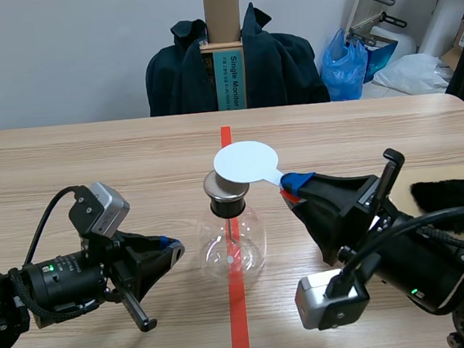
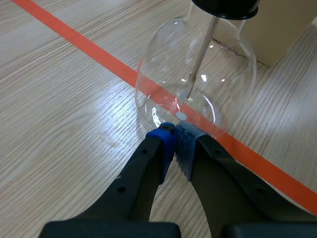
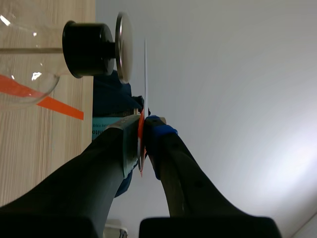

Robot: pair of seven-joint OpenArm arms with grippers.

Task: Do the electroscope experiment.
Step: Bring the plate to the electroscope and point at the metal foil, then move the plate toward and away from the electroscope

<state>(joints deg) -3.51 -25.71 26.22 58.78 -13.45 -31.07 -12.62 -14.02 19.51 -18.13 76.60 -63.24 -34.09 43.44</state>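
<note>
A clear glass flask electroscope stands on the red tape line, with a black stopper and a metal top plate. My right gripper is shut on the handle of a white round paddle, whose disc hovers flat just over the metal plate. In the right wrist view the paddle shows edge-on beside the plate, held in that gripper. My left gripper is shut on nothing, its tips near the flask's left base. In the left wrist view those tips only overlap the flask's lower edge.
A black fuzzy cloth lies on a tan board at the table's right edge. A chair draped with a dark jacket and a cardboard box stand behind the far edge. Blue bags sit at the back right.
</note>
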